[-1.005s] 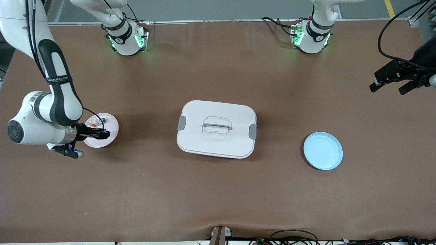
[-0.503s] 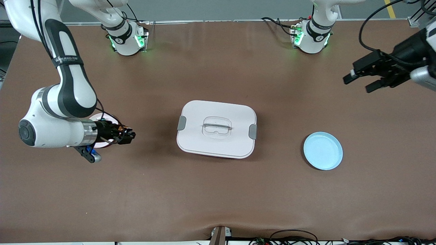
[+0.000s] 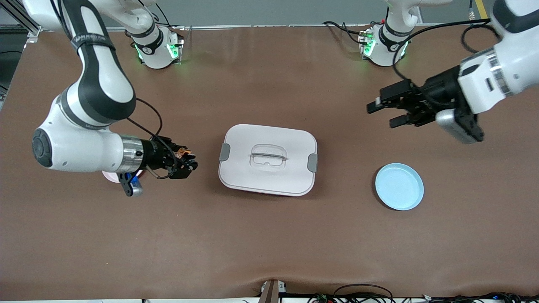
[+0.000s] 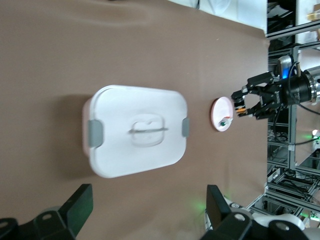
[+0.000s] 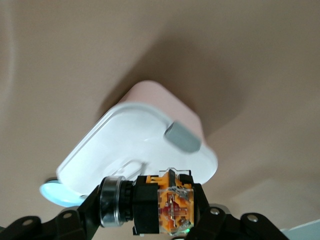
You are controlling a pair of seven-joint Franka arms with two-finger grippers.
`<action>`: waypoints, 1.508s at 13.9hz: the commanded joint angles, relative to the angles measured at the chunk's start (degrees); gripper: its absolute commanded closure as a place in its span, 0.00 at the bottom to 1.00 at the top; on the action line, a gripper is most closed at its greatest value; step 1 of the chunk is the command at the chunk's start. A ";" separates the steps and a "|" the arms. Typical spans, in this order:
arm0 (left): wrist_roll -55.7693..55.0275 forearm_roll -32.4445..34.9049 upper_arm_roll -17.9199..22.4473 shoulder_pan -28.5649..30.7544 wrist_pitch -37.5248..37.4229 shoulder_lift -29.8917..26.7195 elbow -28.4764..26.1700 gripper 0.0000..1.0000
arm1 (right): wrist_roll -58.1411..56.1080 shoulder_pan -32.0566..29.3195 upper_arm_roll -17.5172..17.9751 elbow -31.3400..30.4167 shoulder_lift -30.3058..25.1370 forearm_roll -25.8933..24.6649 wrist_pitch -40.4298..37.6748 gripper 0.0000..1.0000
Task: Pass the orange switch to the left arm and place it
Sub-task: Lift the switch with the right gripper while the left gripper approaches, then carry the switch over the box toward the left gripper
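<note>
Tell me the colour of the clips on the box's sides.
Grey, against the white box; the side clips show best in the front view.

I count one white lidded plastic box (image 3: 268,159), two round plates, light blue (image 3: 399,186) and pink (image 4: 220,114), and two white robot arms.

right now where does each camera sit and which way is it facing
Front view: high across the table, facing both bases; shows the right gripper shut on the orange switch beside the box, the open left gripper, and the blue plate.
Left wrist view: on the left wrist, looking down at the box, pink plate and the right gripper; its own fingers show.
Right wrist view: on the right wrist, looking past the held switch at the box.
All three share the box.
</note>
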 commanded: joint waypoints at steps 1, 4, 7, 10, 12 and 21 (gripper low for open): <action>-3.19 -3.18 -2.59 -1.95 7.08 2.97 0.95 0.00 | 9.29 2.25 -0.28 4.41 1.42 2.22 -0.48 1.00; -6.19 -3.98 -2.77 -6.52 15.44 6.22 0.87 0.00 | 15.89 3.65 -0.37 5.56 1.95 6.17 3.37 1.00; -6.45 -6.87 -2.77 -9.77 20.28 9.13 0.87 0.00 | 21.87 6.64 -0.37 8.88 3.78 6.36 7.43 1.00; -8.21 -8.47 -2.77 -13.37 26.34 11.50 0.95 0.00 | 26.54 8.75 -0.46 13.99 6.95 6.27 8.92 1.00; -8.56 -8.38 -2.69 -15.40 28.81 12.65 0.95 0.00 | 27.86 9.80 -0.37 14.08 7.13 6.27 12.07 1.00; -6.89 -7.68 -2.68 -19.80 38.49 18.45 1.91 0.00 | 32.25 13.15 -0.46 18.12 10.82 6.27 18.77 1.00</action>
